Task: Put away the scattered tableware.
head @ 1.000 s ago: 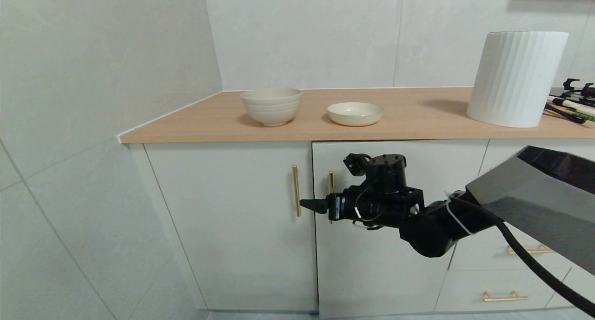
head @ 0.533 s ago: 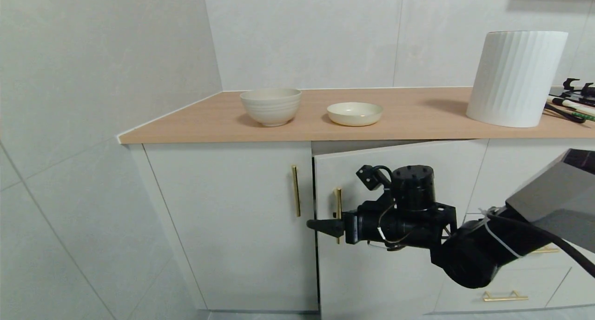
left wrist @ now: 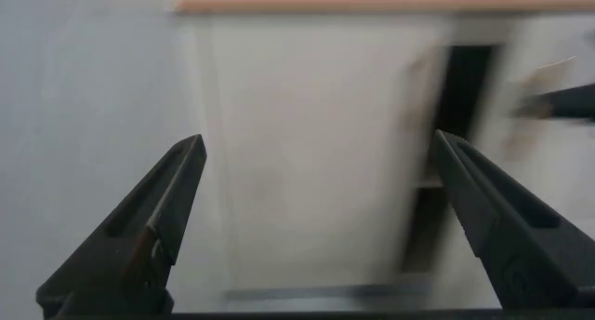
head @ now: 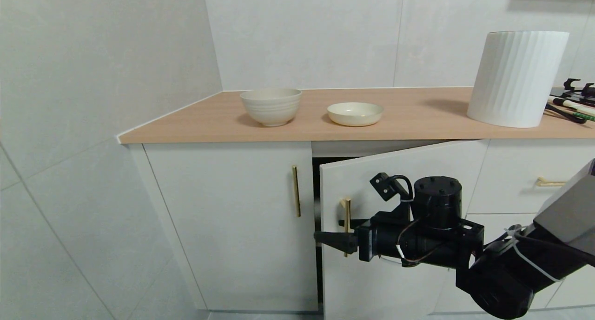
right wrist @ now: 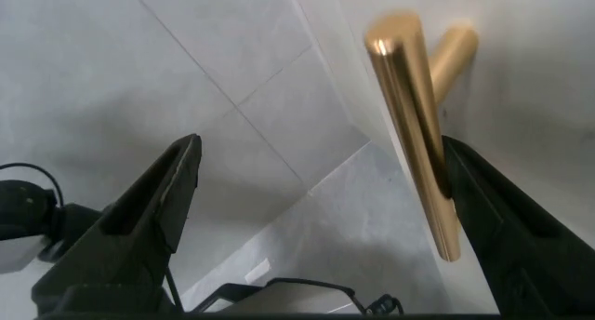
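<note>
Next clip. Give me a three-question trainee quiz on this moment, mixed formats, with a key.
1. True or false: the bowl and the shallow dish are stacked one inside the other.
2. Which brass handle lies between the fingers of the right gripper? A) the left door's B) the right door's C) a drawer's
3. Fill in: the right cabinet door stands ___.
Key: 1 false, they stand apart on the countertop; 2 B, the right door's handle; 3 partly open.
</note>
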`<state>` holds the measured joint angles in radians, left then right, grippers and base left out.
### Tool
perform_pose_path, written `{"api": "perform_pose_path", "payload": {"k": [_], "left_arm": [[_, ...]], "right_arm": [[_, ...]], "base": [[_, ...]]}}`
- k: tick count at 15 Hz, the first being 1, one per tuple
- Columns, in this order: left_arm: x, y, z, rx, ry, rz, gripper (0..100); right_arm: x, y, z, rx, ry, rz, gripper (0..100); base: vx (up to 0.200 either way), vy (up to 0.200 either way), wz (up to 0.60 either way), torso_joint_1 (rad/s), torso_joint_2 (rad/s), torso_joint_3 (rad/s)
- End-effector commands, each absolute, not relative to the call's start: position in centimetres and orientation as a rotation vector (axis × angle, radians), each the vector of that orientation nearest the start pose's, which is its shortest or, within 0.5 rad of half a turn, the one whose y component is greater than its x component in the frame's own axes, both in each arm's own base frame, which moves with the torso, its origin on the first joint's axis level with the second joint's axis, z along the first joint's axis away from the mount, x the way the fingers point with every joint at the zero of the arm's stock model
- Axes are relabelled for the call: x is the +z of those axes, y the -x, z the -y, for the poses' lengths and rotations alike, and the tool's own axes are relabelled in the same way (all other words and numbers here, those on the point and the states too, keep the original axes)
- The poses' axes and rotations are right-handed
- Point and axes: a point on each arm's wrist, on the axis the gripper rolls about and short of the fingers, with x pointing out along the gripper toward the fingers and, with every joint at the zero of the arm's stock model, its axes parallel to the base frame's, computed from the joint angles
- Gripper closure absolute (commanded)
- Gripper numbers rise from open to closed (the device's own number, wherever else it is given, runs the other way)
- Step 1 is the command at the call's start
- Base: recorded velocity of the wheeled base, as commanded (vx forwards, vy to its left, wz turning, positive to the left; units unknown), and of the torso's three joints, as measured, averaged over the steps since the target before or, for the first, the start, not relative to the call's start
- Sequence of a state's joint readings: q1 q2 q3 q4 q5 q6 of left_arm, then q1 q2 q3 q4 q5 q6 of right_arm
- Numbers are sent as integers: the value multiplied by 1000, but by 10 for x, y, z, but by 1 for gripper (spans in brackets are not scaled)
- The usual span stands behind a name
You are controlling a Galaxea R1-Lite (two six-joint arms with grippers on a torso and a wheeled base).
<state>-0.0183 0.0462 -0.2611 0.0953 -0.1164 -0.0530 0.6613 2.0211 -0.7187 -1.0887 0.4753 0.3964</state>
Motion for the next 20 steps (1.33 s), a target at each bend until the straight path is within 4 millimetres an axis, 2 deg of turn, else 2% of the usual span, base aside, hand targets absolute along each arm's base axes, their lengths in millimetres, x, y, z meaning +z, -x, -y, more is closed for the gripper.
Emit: {"api": "perform_pose_path", "payload": {"k": [1, 2, 3, 5, 6, 7, 8, 10, 12, 13, 15, 16, 20], "left_arm": [[197, 22, 5, -460, 79, -67, 0], [204, 11, 7, -556, 85, -117, 0], [214, -23, 16, -694, 110, -265, 0], [221, -94, 36, -800, 146, -452, 0], [217, -126, 51, -870, 158, -488, 0], [212, -143, 59, -893, 174, -502, 0], [195, -186, 90, -956, 232, -522, 0], [168, -223, 122, -999, 295, -547, 0], [144, -248, 136, -999, 339, -544, 0], [133, -254, 139, -994, 361, -553, 0], [127, -255, 140, -995, 367, -536, 0], [127, -256, 140, -996, 367, -533, 100], [108, -278, 148, -989, 364, -505, 100]], "right_arm": [[106, -266, -220, 1075, -331, -429, 0], [106, -266, -220, 1074, -331, -429, 0], [106, -266, -220, 1074, -332, -427, 0], [107, -266, -220, 1074, -332, -424, 0], [107, -266, -220, 1074, -332, -424, 0], [106, -266, -220, 1074, -332, -424, 0], [106, -266, -220, 1073, -332, -425, 0], [105, -266, -221, 1074, -331, -429, 0], [105, -266, -220, 1074, -331, -429, 0], [106, -266, -220, 1074, -331, -427, 0], [106, -266, -220, 1075, -330, -426, 0], [105, -266, -220, 1074, -330, -428, 0], [104, -266, -220, 1073, -328, -432, 0]], "base": [[0, 0, 0, 0, 0, 0], [0, 0, 0, 0, 0, 0], [0, 0, 0, 0, 0, 0], [0, 0, 0, 0, 0, 0], [0, 0, 0, 0, 0, 0], [0, 0, 0, 0, 0, 0], [0, 0, 0, 0, 0, 0], [0, 0, 0, 0, 0, 0], [0, 0, 0, 0, 0, 0], [0, 0, 0, 0, 0, 0], [0, 0, 0, 0, 0, 0], [0, 0, 0, 0, 0, 0], [0, 0, 0, 0, 0, 0]]}}
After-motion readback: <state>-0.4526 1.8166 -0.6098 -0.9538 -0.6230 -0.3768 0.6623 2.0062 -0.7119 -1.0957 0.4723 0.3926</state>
